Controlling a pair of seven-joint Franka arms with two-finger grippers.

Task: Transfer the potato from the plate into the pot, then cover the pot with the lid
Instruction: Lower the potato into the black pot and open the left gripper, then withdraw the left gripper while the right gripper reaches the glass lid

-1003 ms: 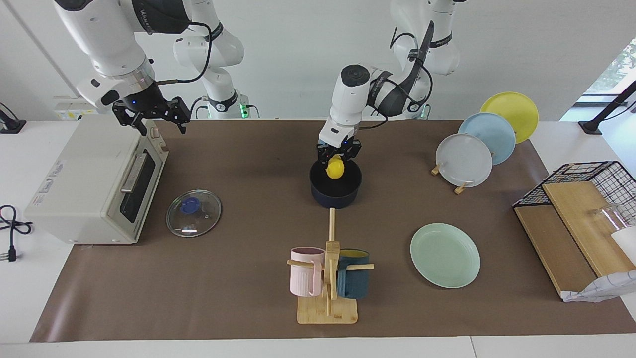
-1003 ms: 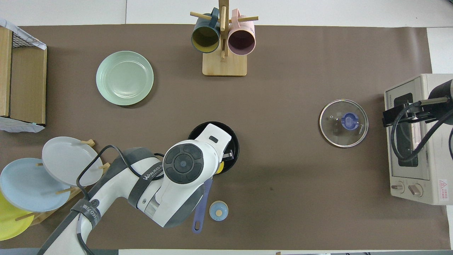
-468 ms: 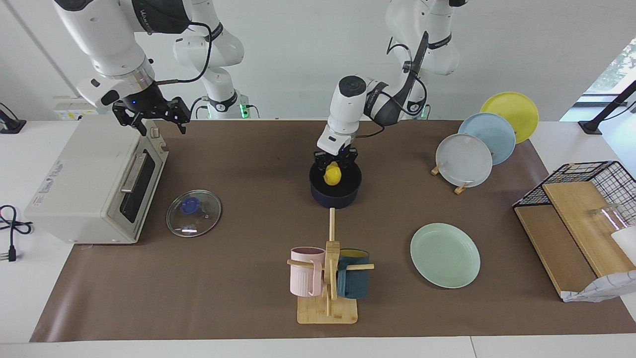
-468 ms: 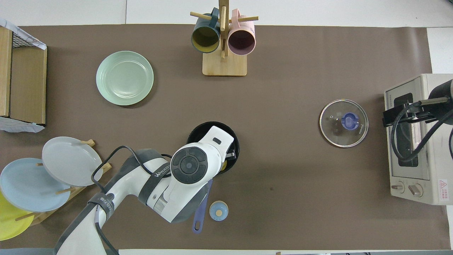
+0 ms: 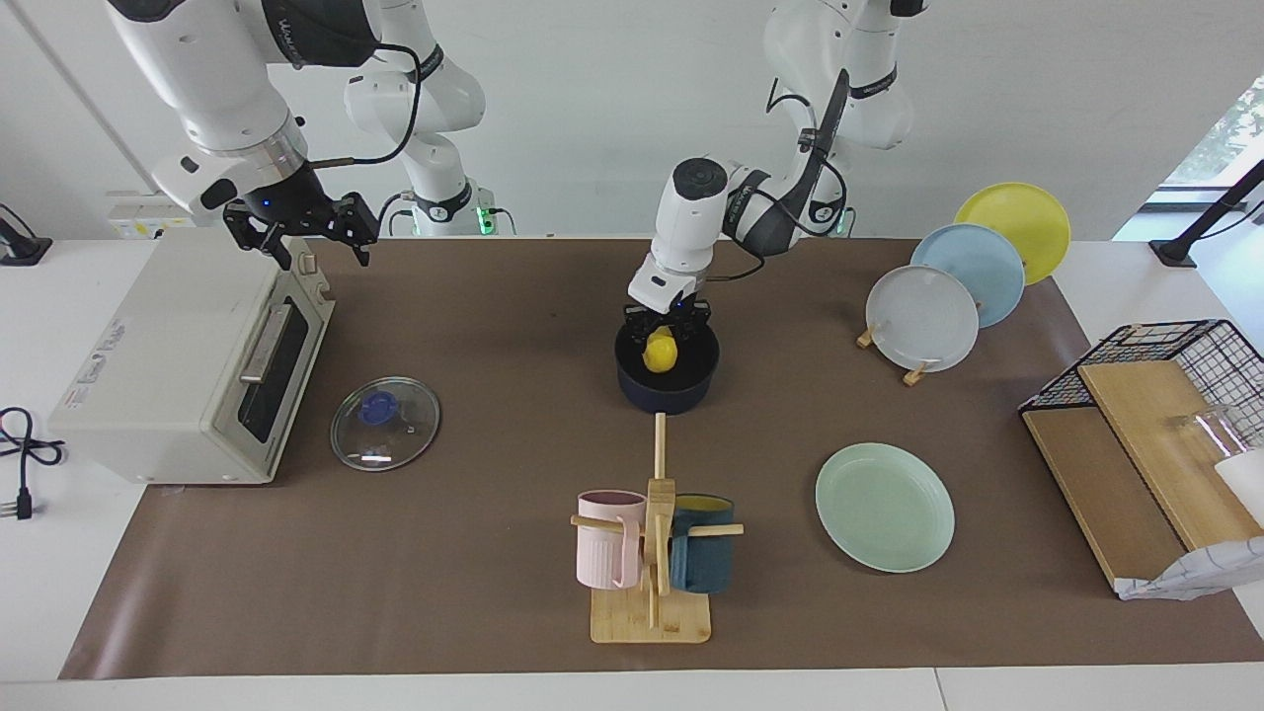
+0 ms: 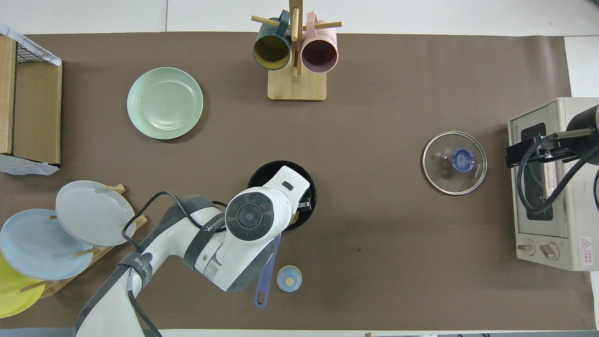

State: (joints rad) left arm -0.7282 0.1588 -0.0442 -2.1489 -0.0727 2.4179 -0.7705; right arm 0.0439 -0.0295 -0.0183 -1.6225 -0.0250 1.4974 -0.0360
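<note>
1. Potato, the small bright yellow oval lump (image 5: 661, 353), sits low inside the small dark navy-blue saucepan (image 5: 668, 387), clamped between the closed fingers of the left gripper (image 5: 665, 334).
2. From overhead the left arm's white wrist covers most of the pot's mouth; only a thin yellow sliver shows there, and the gripper's fingers are hidden.
3. The pot's long blue handle (image 6: 266, 274) points toward the robots, partly under the arm.
4. Compared with a second ago, the potato is lower, down within the pot's rim instead of above it; the left arm's wrist has come down with it.
5. The right gripper (image 5: 308, 229) hangs with its fingers spread wide over the white toaster oven (image 5: 188, 360) at the right arm's end of the table, unmoved and holding nothing; overhead, only its cabled body shows.
6. The round clear glass lid with a blue knob (image 5: 384, 423) lies flat in front of the oven, well apart from the pot.
7. The round pale mint-green plate (image 5: 885, 507) lies farther from the robots than the pot, toward the left arm's end.
8. A wooden mug stand (image 5: 652, 583) with a pink and a dark blue mug stands farther from the robots than the pot.
9. A small blue-and-tan dome (image 6: 289, 278) sits just beside the handle's end.
</note>
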